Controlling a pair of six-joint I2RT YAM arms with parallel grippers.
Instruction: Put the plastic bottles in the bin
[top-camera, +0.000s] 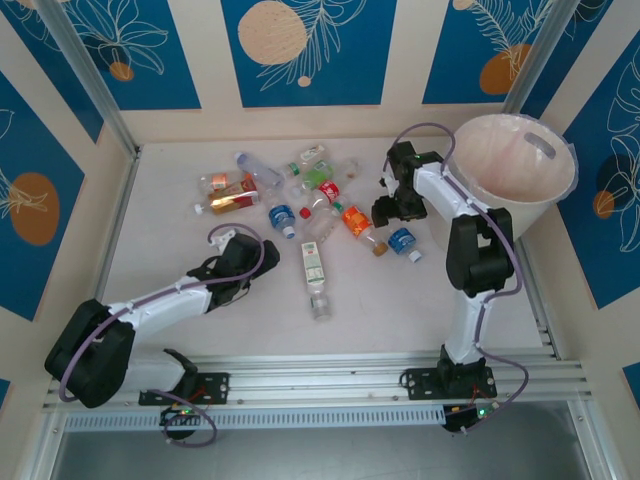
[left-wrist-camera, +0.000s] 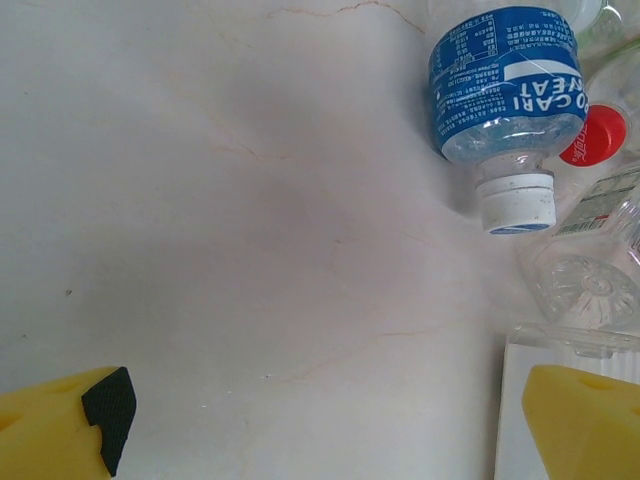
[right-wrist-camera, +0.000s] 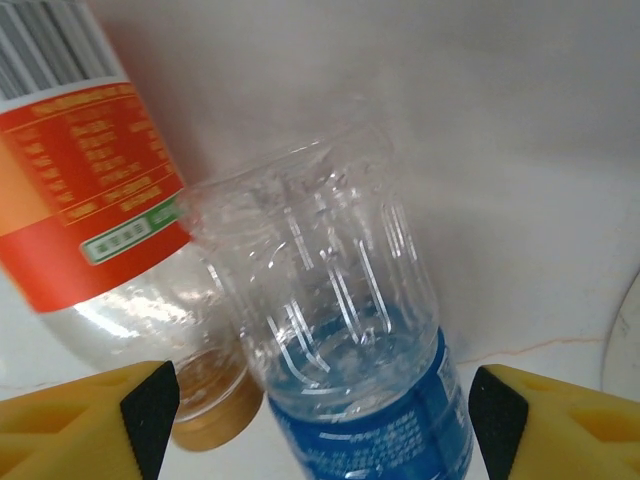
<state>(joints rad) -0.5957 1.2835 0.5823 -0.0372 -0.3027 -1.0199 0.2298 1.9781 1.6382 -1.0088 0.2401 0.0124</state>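
orange-label bottle (right-wrist-camera: 90, 200) touching blue-label bottle (right-wrist-camera: 350, 400) between spread right gripper (right-wrist-camera: 322, 405)

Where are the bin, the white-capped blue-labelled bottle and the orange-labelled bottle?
bin (top-camera: 505, 155): top external view, inner wall.
white-capped blue-labelled bottle (left-wrist-camera: 505, 85): left wrist view, blue label.
orange-labelled bottle (right-wrist-camera: 95, 195): right wrist view, orange label.

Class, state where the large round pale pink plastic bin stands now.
Top view: the pale pink round bin stands at the far right of the table, beside the right arm.

Pale table (top-camera: 400, 310) — plastic bottles (top-camera: 313, 265) scattered mid-table; bin (top-camera: 530, 210) far right
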